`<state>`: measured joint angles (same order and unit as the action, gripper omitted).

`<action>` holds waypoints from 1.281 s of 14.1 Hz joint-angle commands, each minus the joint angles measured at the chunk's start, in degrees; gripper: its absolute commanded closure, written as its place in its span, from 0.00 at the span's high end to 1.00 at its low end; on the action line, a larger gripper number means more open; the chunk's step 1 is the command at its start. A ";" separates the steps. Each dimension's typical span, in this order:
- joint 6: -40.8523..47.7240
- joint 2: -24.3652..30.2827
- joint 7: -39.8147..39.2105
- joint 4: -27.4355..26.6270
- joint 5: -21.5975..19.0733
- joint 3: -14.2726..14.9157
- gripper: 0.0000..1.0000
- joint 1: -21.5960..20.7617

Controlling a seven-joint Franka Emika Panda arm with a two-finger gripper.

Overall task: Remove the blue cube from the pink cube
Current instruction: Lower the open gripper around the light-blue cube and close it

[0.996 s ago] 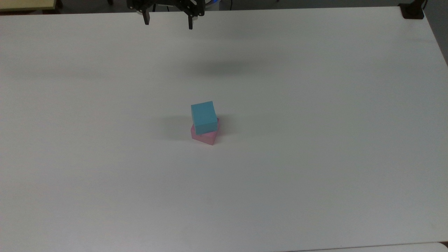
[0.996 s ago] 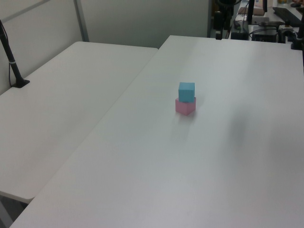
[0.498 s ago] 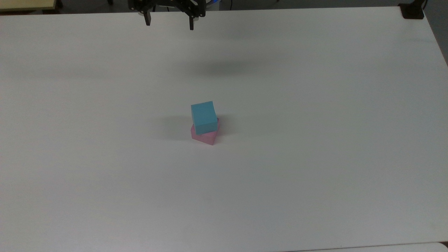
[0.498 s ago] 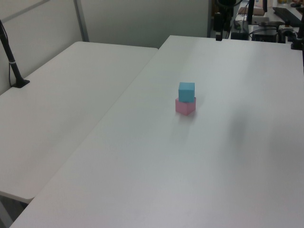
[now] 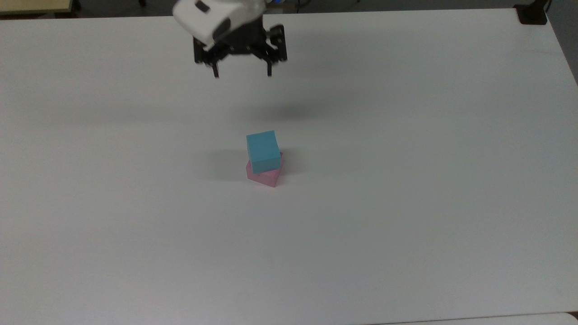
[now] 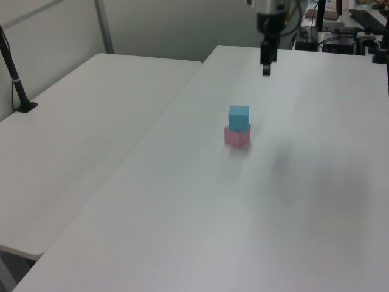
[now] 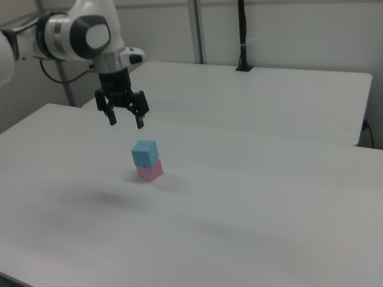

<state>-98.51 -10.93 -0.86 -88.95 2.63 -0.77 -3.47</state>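
Plain white tabletop (image 5: 406, 135). Black two-finger pincer (image 5: 243, 74), spread wide and carrying nothing, is hovering. Below and well apart from it, small cyan matte cube (image 5: 263, 151) is resting, skewed, atop pale pink matte cube (image 5: 267, 176), awaiting removal.

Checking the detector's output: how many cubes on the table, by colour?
Blue cube: 1, sitting on top of the pink one
Pink cube: 1, resting on the white table
Total: 2 cubes
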 commanded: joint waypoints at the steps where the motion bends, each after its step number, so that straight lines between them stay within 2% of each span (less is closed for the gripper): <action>1: -6.77 -6.36 -1.25 0.18 -0.08 0.24 1.00 -2.50; 4: -11.34 -10.16 -1.34 0.27 0.62 0.24 1.00 -3.03; 6: -12.76 -10.95 -1.60 0.27 2.20 0.24 1.00 -2.94; 10: -17.32 -14.10 -1.25 0.27 2.56 0.33 1.00 -3.12; 11: -17.51 -14.55 -1.16 0.27 2.56 0.24 0.94 -3.12; 13: -17.51 -14.39 -1.16 0.27 2.03 0.24 0.46 -3.21; 15: -16.81 -13.25 -1.51 0.27 1.94 0.33 0.24 -2.68; 18: -13.22 -10.61 -4.57 0.27 1.59 0.95 0.23 -0.58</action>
<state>-115.26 -25.02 -1.57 -87.93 4.50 -0.53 -5.88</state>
